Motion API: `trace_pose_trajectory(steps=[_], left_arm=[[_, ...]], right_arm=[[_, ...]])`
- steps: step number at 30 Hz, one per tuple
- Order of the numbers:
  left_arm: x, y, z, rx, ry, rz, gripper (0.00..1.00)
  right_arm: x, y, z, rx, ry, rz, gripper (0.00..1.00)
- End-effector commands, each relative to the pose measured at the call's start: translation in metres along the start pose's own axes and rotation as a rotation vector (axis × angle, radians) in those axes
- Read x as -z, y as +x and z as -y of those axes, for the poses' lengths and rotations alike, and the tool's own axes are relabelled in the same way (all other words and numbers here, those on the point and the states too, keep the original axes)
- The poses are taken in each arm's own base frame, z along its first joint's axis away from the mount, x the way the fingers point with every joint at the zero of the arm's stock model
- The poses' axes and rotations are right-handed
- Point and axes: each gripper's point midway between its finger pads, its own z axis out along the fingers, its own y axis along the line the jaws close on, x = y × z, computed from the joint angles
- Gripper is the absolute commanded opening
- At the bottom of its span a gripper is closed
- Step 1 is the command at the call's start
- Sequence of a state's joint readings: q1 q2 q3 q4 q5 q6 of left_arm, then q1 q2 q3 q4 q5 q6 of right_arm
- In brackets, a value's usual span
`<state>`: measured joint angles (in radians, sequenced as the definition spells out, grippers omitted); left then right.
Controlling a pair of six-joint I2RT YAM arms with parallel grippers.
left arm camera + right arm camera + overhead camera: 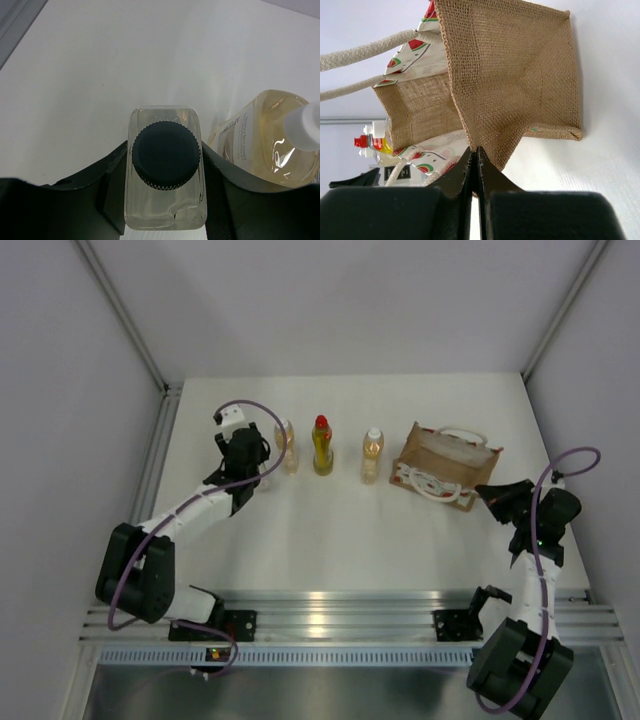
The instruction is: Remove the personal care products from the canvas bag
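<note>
The left gripper (164, 147) is clenched on the clear bottle (166, 200), one finger pressed against each flat side just under its dark ribbed cap (166, 156). The bottle is upright over the tabletop (330, 530) at the left end of a row, just beside an amber bottle (265, 135) with a white cap. Whether its base is resting on the surface cannot be told. Further along the row stand the yellow bottle (322, 445) with the red cap and a second amber bottle (372, 456), each apart from its neighbour.

The clear bottle looks rigid, smooth and filled with pale liquid. It is probably light but slippery, so the flat sides near the shoulder are the sensible place to hold it. It is tall and narrow, and a sideways nudge on letting go could tip it into the amber neighbour.

The right gripper (475, 157) is pinched shut on the edge of the canvas bag (515, 85), at the right of the row. The coarse weave is fairly stiff and holds the bag open, and the white rope handles (365, 55) hang loose. A grip on the rim steadies the bag, but only a gentle pull would avoid dragging it. No bottle shows inside it in either view
</note>
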<state>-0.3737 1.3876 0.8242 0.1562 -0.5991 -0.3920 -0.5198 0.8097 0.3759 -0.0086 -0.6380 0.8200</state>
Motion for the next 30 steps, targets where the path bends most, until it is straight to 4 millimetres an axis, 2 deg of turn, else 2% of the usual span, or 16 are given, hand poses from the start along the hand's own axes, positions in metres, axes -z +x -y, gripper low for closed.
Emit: trace_pose_trajectory(steps=[1, 10, 11, 12, 17, 20, 22, 24, 26, 30], left_arm=[[-0.001, -0.066, 0.025, 0.126, 0.086, 0.219, 0.0], [-0.012, -0.051, 0.027, 0.061, 0.073, 0.169, 0.01], [-0.013, -0.05, 0.028, 0.06, 0.076, 0.166, 0.05], [-0.014, -0.048, 0.028, 0.059, 0.075, 0.159, 0.16], [-0.015, -0.046, 0.03, 0.065, 0.079, 0.146, 0.38], [-0.015, -0.044, 0.031, 0.062, 0.078, 0.133, 0.45], [-0.015, -0.045, 0.031, 0.059, 0.076, 0.128, 0.56], [-0.014, -0.047, 0.031, 0.059, 0.079, 0.126, 0.59], [-0.012, -0.047, 0.032, 0.058, 0.082, 0.122, 0.67], [-0.008, -0.054, 0.032, 0.061, 0.09, 0.129, 0.75]], right_arm=[[0.004, -0.022, -0.033, 0.037, -0.078, 0.063, 0.0], [0.007, -0.031, -0.036, 0.004, -0.07, 0.111, 0.02], [0.007, -0.032, -0.039, 0.007, -0.075, 0.115, 0.03], [0.007, -0.032, -0.038, 0.003, -0.074, 0.116, 0.04], [0.008, -0.033, -0.042, 0.002, -0.079, 0.114, 0.1], [0.009, -0.032, -0.043, 0.005, -0.083, 0.109, 0.13], [0.009, -0.032, -0.044, 0.005, -0.086, 0.106, 0.19], [0.009, -0.032, -0.044, 0.005, -0.087, 0.106, 0.23], [0.009, -0.032, -0.046, 0.006, -0.09, 0.105, 0.25], [0.01, -0.033, -0.048, 0.006, -0.095, 0.103, 0.38]])
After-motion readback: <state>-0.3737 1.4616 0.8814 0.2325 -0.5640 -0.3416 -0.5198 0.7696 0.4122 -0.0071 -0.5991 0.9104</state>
